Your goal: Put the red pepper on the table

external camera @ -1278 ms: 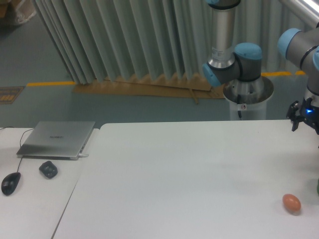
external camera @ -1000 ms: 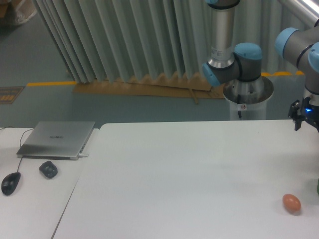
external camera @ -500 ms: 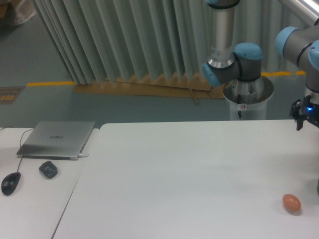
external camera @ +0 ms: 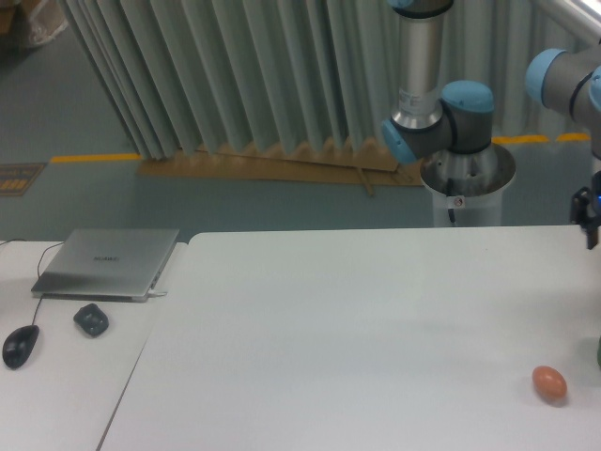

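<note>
The red pepper is out of view. The large white table (external camera: pixel 357 310) fills the lower middle and right of the camera view. Only the dark body of my gripper (external camera: pixel 591 212), with a small blue light, shows at the far right edge above the table's back right corner. Its fingers are cut off by the frame edge, so I cannot tell whether they are open or shut, or whether they hold anything.
A smooth orange-brown egg-shaped object (external camera: pixel 549 382) lies on the table at the front right. A dark sliver (external camera: pixel 598 352) shows at the right edge. On the smaller desk at left are a laptop (external camera: pixel 108 263), a mouse (external camera: pixel 21 345) and a dark object (external camera: pixel 91 319). The arm's base (external camera: pixel 467 178) stands behind the table.
The gripper body has moved to the right, further out of the frame. The egg-shaped object and the desk items have not moved.
</note>
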You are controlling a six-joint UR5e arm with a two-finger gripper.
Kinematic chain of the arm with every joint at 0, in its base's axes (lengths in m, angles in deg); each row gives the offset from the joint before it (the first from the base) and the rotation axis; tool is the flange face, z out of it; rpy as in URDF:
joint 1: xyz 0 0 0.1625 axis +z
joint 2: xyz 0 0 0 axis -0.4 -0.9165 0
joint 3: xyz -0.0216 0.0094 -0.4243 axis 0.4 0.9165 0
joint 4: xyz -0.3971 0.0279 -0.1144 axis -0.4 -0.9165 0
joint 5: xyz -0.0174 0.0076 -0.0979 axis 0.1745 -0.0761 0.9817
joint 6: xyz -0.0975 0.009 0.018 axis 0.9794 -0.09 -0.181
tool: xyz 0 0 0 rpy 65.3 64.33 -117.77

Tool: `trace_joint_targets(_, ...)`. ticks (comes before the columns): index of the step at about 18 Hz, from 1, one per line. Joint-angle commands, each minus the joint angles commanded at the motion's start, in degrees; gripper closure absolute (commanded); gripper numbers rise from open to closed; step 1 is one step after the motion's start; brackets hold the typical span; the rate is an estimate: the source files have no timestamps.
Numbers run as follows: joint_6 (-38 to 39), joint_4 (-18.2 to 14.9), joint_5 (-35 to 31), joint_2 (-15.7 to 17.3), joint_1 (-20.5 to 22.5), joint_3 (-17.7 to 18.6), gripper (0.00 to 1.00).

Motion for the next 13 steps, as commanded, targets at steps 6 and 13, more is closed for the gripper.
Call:
trace_joint_targets(6, 0.09, 1.49, 0.0, -4.22, 2.91, -2.55, 0.0)
trace_joint_targets(13, 0.35, 2.03, 0.09, -4.93, 5.1, -3.52, 0.0)
